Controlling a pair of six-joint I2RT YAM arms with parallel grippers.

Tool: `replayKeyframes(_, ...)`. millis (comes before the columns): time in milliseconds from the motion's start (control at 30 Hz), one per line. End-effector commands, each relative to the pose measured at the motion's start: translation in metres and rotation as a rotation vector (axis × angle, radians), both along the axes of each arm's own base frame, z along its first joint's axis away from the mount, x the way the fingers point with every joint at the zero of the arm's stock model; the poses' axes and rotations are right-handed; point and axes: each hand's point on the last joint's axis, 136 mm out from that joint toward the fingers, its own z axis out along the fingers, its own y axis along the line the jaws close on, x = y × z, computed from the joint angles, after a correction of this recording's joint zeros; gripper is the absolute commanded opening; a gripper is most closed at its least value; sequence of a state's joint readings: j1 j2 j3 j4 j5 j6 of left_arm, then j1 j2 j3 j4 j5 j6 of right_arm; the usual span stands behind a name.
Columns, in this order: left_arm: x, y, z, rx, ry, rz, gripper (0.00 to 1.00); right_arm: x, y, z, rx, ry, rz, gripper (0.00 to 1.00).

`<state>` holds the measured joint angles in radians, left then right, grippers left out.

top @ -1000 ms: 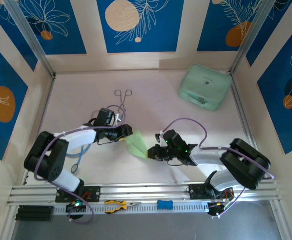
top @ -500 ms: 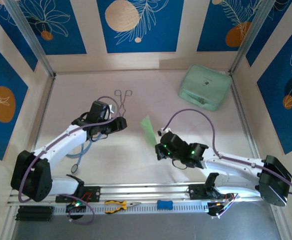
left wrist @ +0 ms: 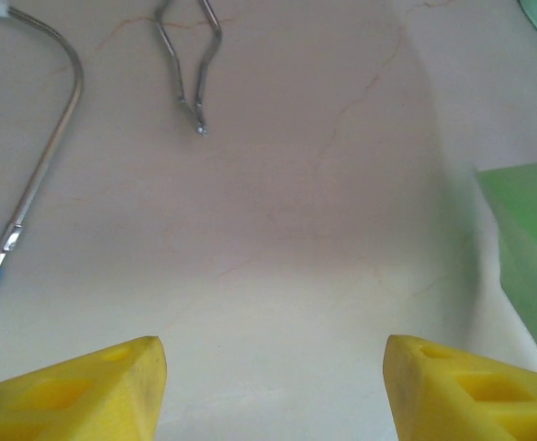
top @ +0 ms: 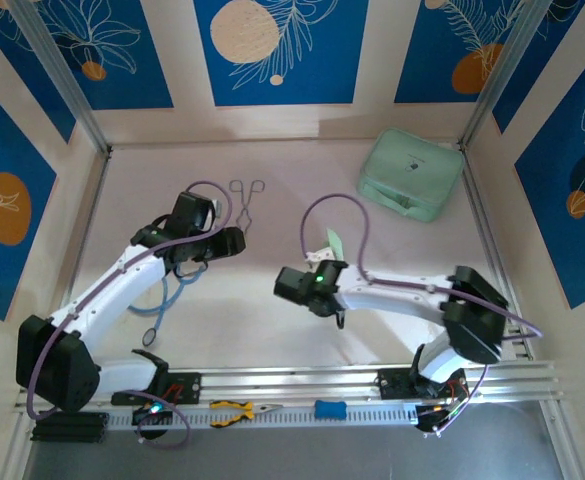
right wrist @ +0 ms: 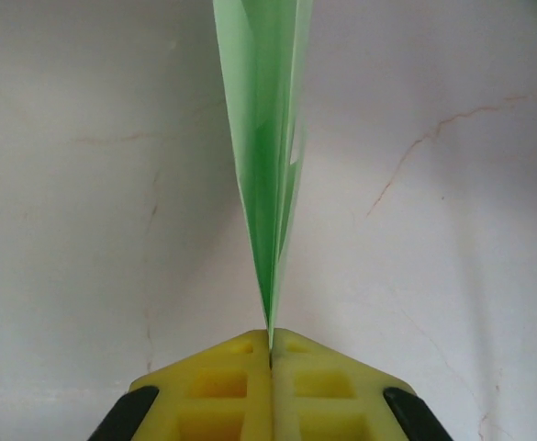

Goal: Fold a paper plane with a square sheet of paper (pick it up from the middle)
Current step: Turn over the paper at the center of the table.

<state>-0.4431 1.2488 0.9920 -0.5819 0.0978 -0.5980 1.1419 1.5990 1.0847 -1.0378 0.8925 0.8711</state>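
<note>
- Two robot arms reach in from the near edge of the pale marbled table [top: 272, 330], the left one toward the left half and the right one toward the middle.
- The right gripper [right wrist: 270, 344] has its yellow fingers pressed together on the narrow end of the paper plane [right wrist: 263, 138], a slim light-green folded dart seen edge-on from the wrist camera, its layers fanning slightly as it runs away from the fingertips.
- From above, the right gripper [top: 324, 266] sits near the middle of the table, and the paper plane [top: 334, 242] shows as a small pale-green sliver just beyond it toward the far edge; whether it touches the table I cannot tell.
- The left gripper [left wrist: 273, 367] has its yellow fingers spread wide, with only bare table between them.
- From above, the left gripper [top: 234, 241] hangs over the left half of the table, well apart from the plane.
- A pair of thin metal tongs [top: 246, 195] lies just beyond the left gripper toward the far edge; its tips [left wrist: 190, 64] also show in the left wrist view.
- A stethoscope with blue tubing [left wrist: 39, 165] lies to the left of the tongs.
- A bulky mint-green case with rounded corners [top: 412, 175] sits in the far right corner.
- Yellow-handled pliers [top: 237, 410] rest on the rail along the near edge.
</note>
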Motion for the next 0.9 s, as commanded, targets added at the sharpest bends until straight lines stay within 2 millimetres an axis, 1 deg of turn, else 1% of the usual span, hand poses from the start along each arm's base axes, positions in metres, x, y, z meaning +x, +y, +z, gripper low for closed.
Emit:
replayKeyframes(0, 0.000, 0.017, 0.012, 0.060, -0.025, 0.035, 0.65, -0.007, 0.015, -0.007, -0.064, 0.028, 0.054, 0.08)
replayKeyframes(33, 0.000, 0.019, 0.011, 0.065, -0.023, 0.043, 0.65, -0.011, 0.028, -0.014, -0.045, 0.050, 0.095, 0.08)
replayKeyframes(133, -0.001, 0.022, 0.010, 0.070, -0.020, 0.055, 0.66, -0.021, 0.059, -0.031, -0.009, 0.107, 0.198, 0.10)
replayKeyframes(300, -0.001, 0.024, 0.010, 0.057, -0.016, 0.061, 0.69, -0.041, 0.093, -0.052, 0.083, 0.215, 0.324, 0.17)
replayKeyframes(367, 0.000, 0.025, 0.012, 0.052, -0.019, 0.054, 0.69, -0.046, 0.104, -0.054, 0.144, 0.238, 0.360, 0.20)
replayKeyframes(500, 0.000, 0.023, 0.012, 0.035, -0.019, 0.048, 0.70, -0.052, 0.125, -0.045, 0.333, 0.266, 0.422, 0.34)
replayKeyframes(567, 0.000, 0.021, 0.011, 0.024, -0.016, 0.040, 0.70, -0.053, 0.130, -0.039, 0.425, 0.274, 0.431, 0.41)
replayKeyframes(600, 0.000, 0.020, 0.011, 0.017, -0.017, 0.036, 0.70, -0.053, 0.130, -0.035, 0.462, 0.276, 0.432, 0.42)
replayKeyframes(733, -0.001, 0.013, 0.010, -0.017, -0.020, 0.007, 0.71, -0.044, 0.125, -0.020, 0.596, 0.240, 0.391, 0.45)
replayKeyframes(800, -0.002, 0.008, 0.009, -0.043, -0.024, -0.015, 0.71, -0.039, 0.121, -0.016, 0.709, 0.257, 0.353, 0.45)
replayKeyframes(867, -0.002, 0.001, 0.007, -0.078, -0.019, -0.041, 0.69, -0.029, 0.114, -0.014, 0.820, 0.268, 0.274, 0.43)
